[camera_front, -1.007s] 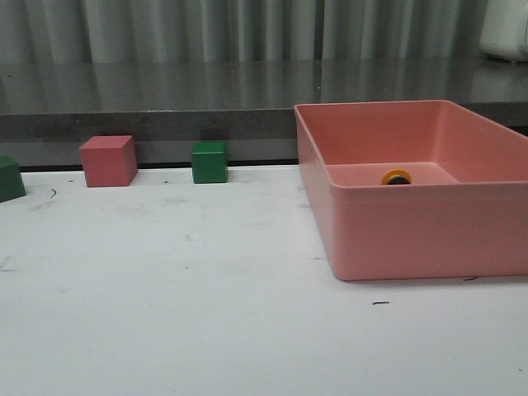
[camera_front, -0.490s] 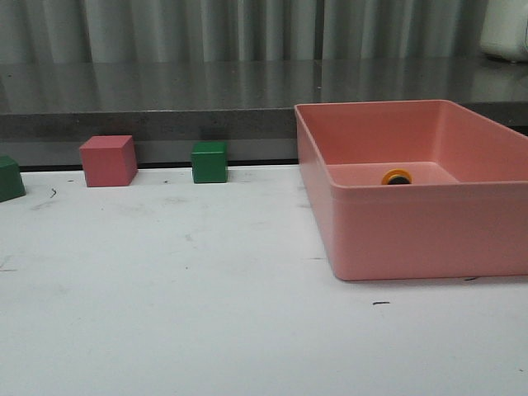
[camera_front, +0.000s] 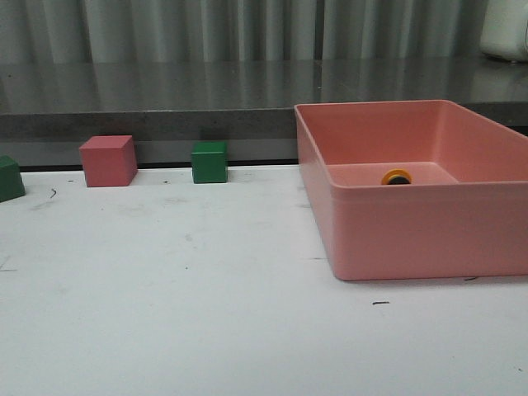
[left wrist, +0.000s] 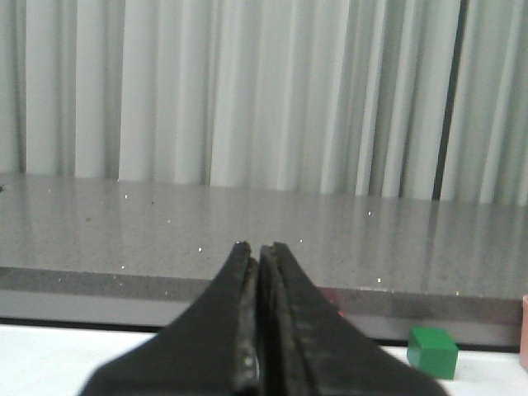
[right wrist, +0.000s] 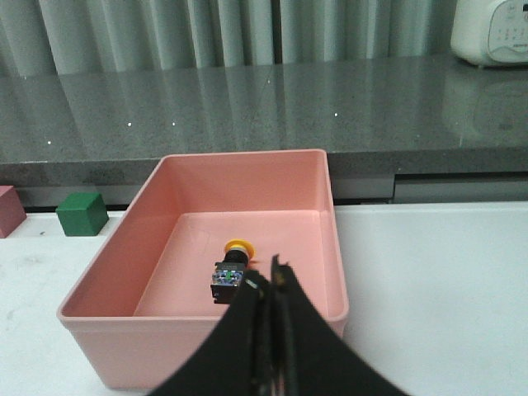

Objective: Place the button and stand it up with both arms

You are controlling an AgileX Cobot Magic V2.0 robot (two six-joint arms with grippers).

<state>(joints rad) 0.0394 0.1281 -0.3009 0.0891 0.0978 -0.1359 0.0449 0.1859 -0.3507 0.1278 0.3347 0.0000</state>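
White tabletop, grey counter behind — button (right wrist: 231,268) on its side inside pink bin (right wrist: 107,289), centre of right wrist frame, cap toward far wall, just ahead of right gripper (right wrist: 271,268), clenched and nearer; left gripper (left wrist: 257,252) likewise clenched, empty

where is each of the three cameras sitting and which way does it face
Front view: low over the white table, facing forward at the pink bin and cubes; no robot body shows.
Left wrist view: on the left arm, facing the grey counter and curtain; the shut left end effector shows.
Right wrist view: on the right arm, looking down into the bin at the button, which lies on its side; the shut right end effector shows.
Shared: front and right wrist views both show bin and button; a green cube shows in all three.
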